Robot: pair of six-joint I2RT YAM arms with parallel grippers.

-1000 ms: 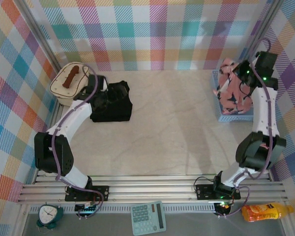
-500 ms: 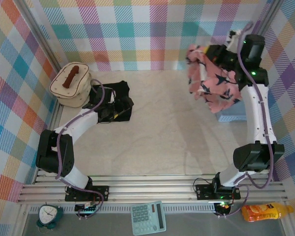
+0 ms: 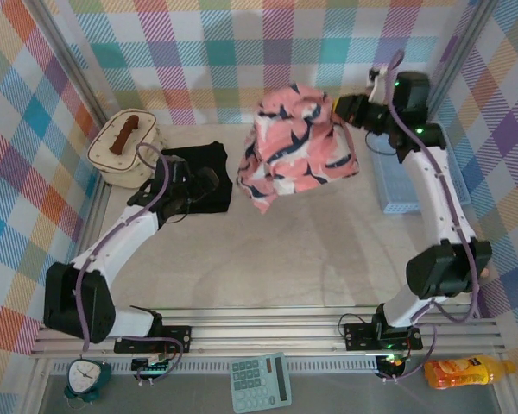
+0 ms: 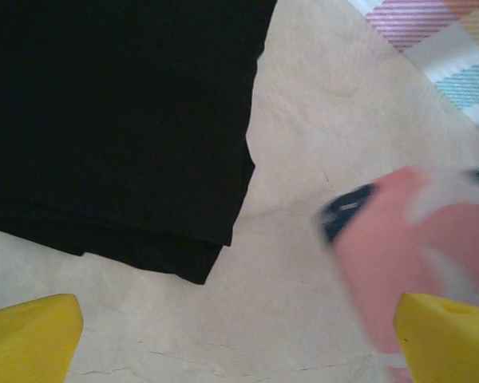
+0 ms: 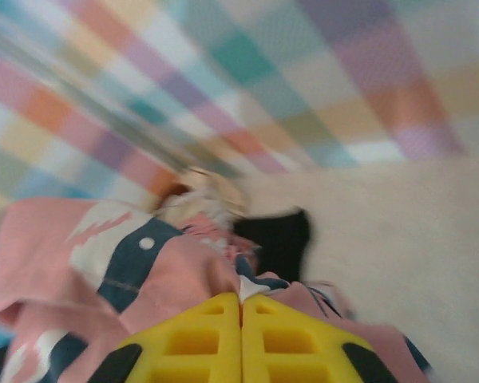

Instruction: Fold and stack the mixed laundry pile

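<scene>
The black shirt lies folded flat at the back left of the table; it also shows in the left wrist view and, small, in the right wrist view. My left gripper hovers open at the shirt's right edge, its yellow fingertips wide apart over bare table. The pink printed garment hangs spread in the air over the table's back middle, with my right gripper shut on its upper right edge. In the right wrist view the fingers press together on pink cloth. A blurred pink corner shows beside the left fingers.
A cream quilted bag with a brown handle stands at the back left corner. A light-blue mesh basket sits along the right wall. A clock, a calculator and an orange bottle lie in front of the rail.
The right arm has swung the pink garment up out of the basket and leftward to the table's back middle. The left gripper has drawn back a little over the black shirt.
</scene>
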